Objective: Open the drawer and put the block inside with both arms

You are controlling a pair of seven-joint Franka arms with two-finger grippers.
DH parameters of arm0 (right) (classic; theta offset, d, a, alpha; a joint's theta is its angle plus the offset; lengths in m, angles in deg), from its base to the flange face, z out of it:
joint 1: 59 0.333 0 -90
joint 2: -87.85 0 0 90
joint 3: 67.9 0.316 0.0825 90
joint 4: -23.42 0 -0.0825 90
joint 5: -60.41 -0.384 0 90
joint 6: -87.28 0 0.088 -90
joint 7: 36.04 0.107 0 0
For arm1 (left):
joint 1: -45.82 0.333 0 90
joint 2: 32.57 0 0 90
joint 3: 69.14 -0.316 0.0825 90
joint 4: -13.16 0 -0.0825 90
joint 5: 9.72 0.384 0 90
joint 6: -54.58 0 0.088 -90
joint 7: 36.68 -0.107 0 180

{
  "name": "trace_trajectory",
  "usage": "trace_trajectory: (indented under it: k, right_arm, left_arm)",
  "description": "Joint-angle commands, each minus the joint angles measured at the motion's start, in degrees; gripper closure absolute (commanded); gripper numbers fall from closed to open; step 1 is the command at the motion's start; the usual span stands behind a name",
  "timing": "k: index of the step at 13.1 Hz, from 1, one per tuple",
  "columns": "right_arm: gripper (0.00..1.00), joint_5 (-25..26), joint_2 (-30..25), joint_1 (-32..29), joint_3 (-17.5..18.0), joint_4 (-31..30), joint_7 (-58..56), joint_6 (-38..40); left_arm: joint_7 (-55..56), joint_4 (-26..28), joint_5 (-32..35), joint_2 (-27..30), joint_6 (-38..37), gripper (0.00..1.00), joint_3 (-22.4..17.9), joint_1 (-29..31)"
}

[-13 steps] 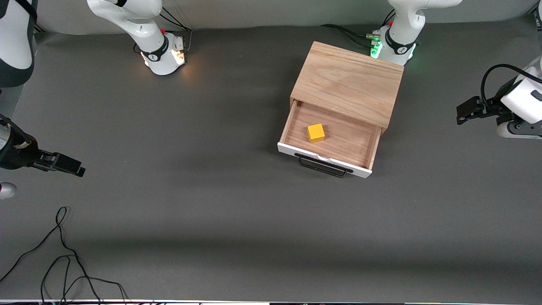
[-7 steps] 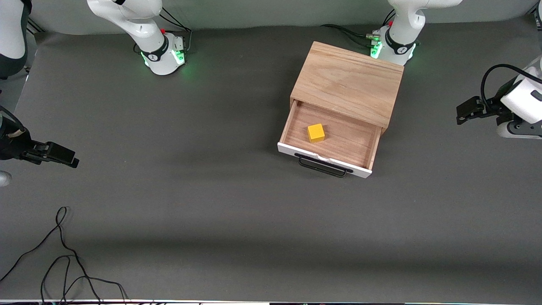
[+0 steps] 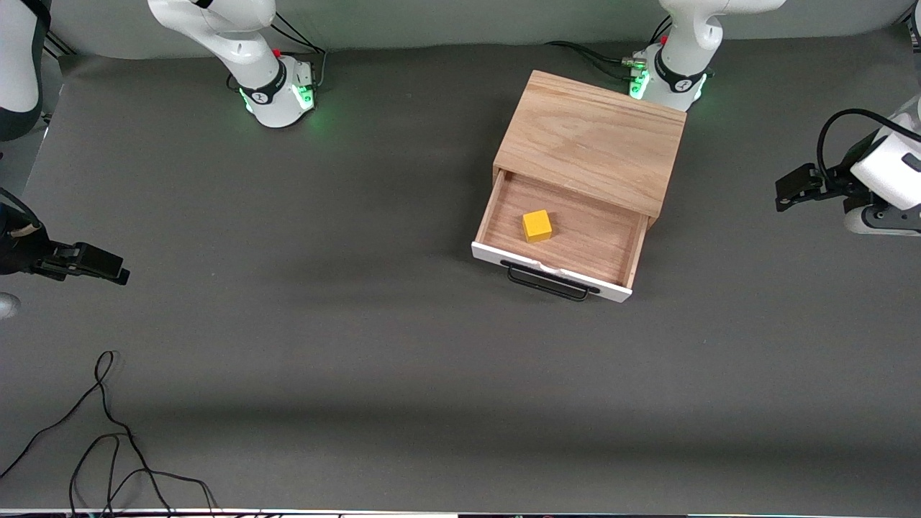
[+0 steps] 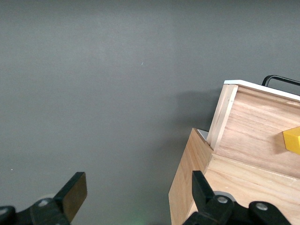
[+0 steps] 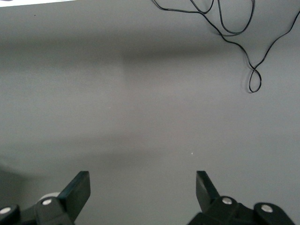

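Observation:
The drawer [image 3: 557, 241] stands pulled out of the light wooden cabinet [image 3: 591, 140], its white front and black bar handle [image 3: 550, 283] toward the front camera. The yellow block [image 3: 537, 225] rests on the drawer floor. In the left wrist view the drawer [image 4: 253, 126] and an edge of the block [image 4: 293, 139] show. My left gripper [image 3: 786, 193] is open and empty above the table at the left arm's end, apart from the cabinet. My right gripper [image 3: 115, 275] is open and empty above the table at the right arm's end.
Loose black cables [image 3: 108, 439] lie on the grey table near the front camera at the right arm's end; they also show in the right wrist view [image 5: 243, 37]. The arm bases [image 3: 277, 90] glow green.
My right gripper has drawn back toward the right arm's end of the table. Its base light went from white to green. The left arm, drawer and block have not moved.

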Motion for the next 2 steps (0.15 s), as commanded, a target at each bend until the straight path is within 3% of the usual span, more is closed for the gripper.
trace_trajectory:
  k: [1,2]
  right_arm:
    - [0.0,-1.2,-1.1,0.0,-0.5,-1.0,-1.6,0.0]
    - [0.0,-1.2,-1.0,0.0,-0.4,-1.1,-1.6,0.0]
  left_arm:
    - [-0.8,0.7,0.0,0.9,-0.4,0.0,0.4,0.4]
    - [-0.8,0.7,0.0,0.9,-0.4,0.0,0.4,0.4]
